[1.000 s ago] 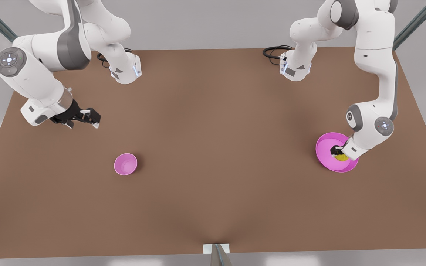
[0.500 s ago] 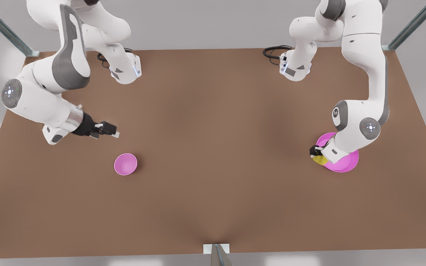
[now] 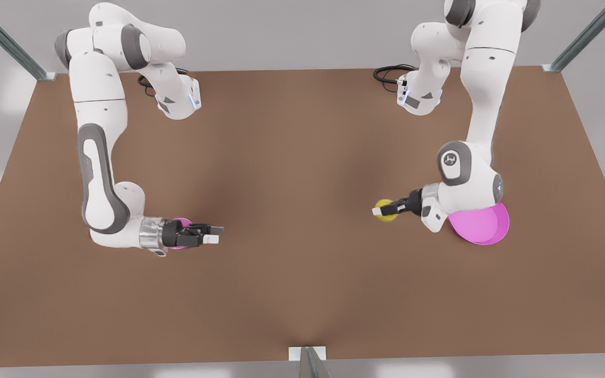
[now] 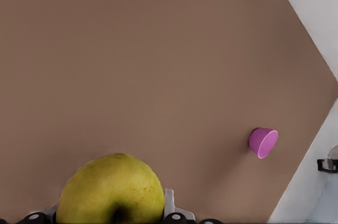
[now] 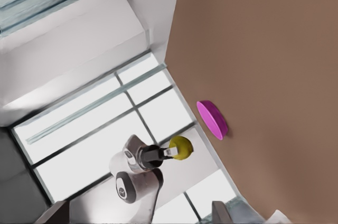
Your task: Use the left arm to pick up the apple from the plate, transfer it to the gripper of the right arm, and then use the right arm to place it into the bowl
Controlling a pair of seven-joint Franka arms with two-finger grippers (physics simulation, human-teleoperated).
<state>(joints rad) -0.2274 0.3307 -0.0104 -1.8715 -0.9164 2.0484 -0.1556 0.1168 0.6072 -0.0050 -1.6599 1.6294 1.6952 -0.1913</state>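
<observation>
In the front view we are holding the small round yellow-green apple (image 3: 385,210) pinched in our left gripper (image 3: 381,211), left of the magenta plate (image 3: 483,228), while our right gripper (image 3: 212,234) is waiting spread apart near the lilac bowl (image 3: 181,223); a misaligned meeting could knock it loose.

Brown matte table (image 3: 302,157), soft shading toward its centre. Pale grey wall (image 3: 292,31) behind the far edge. Metal struts (image 3: 586,34) slanting at both far corners. Small white bracket (image 3: 306,353) at the near edge, midway. Large paned windows (image 5: 111,123), bright white, seen from the right wrist.
</observation>
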